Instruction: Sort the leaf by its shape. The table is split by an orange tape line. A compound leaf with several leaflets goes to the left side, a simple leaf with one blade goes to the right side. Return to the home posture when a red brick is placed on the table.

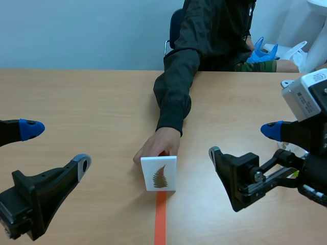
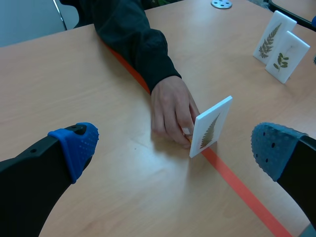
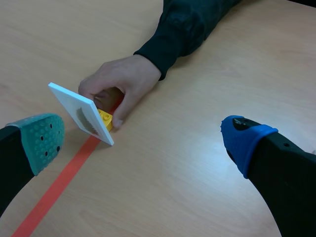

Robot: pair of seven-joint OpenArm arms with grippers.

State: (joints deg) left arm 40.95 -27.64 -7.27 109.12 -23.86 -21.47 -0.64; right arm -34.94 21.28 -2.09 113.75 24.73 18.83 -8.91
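A white card (image 1: 159, 173) bearing a brown compound fern leaf stands upright on the orange tape line (image 1: 160, 222), mid-table. A person's hand (image 1: 156, 145) holds it from behind. The left wrist view shows the card (image 2: 211, 126) ahead of my open left gripper (image 2: 180, 148), with the hand (image 2: 170, 111) on its far side. From the right wrist view the card (image 3: 81, 113) rests on a yellow brick base (image 3: 105, 119) under the hand (image 3: 121, 84). My right gripper (image 3: 140, 143) is open, short of the card. In the scene view both grippers, left (image 1: 53, 145) and right (image 1: 240, 140), flank the card, empty.
The person sits across the table, a dark sleeve (image 1: 173, 87) stretched toward the centre. Two more leaf cards (image 2: 280, 47) stand far ahead of the left gripper, with a small grey disc (image 2: 221, 4) beyond. Blue and white items (image 1: 265, 51) lie at the far right edge.
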